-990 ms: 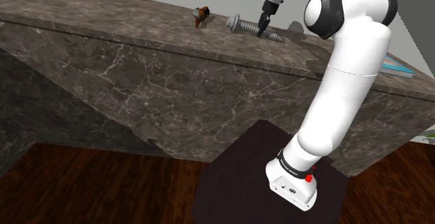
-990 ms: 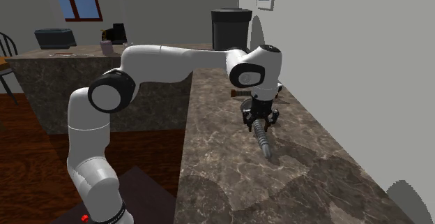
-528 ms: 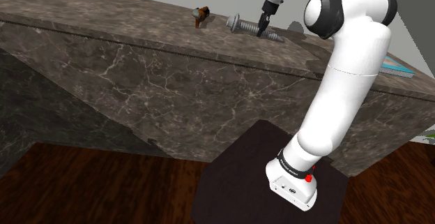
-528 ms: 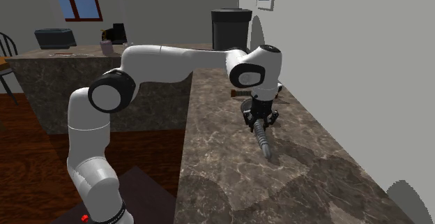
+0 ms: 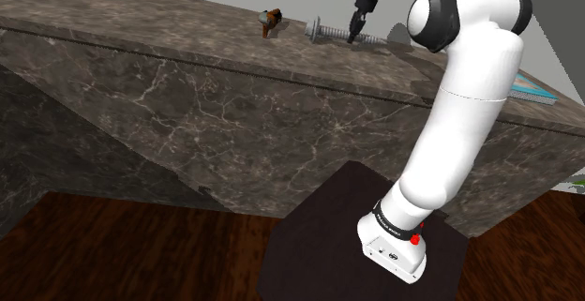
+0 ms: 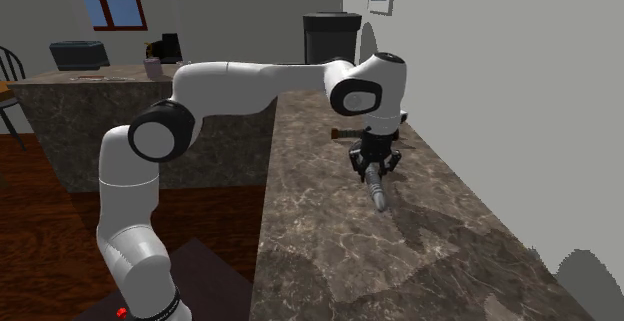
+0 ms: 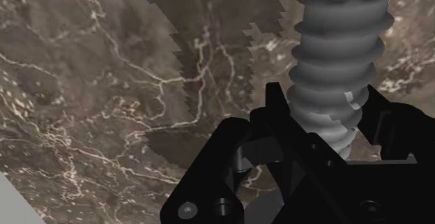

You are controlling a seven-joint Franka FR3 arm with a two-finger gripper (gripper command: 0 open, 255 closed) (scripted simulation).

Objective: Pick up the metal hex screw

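The dark veined counter [image 5: 187, 112] lies under everything. My white arm [image 5: 469, 112] reaches over it, so the gripper [image 5: 353, 35] hangs from twelve o'clock. Its fingers [image 7: 397, 128], nearly closed, clamp the grey hex screw [image 5: 323, 31] at mid-shaft for balance. The screw seems just above the counter, head toward nine o'clock in the shoulder view.

The black two-finger claw [image 5: 353, 36] has risen a little above the dark veined stone counter [image 5: 169, 22]. The grey threaded hex screw [image 5: 332, 31] clamped in it has come up too, off that counter, and hangs more level.
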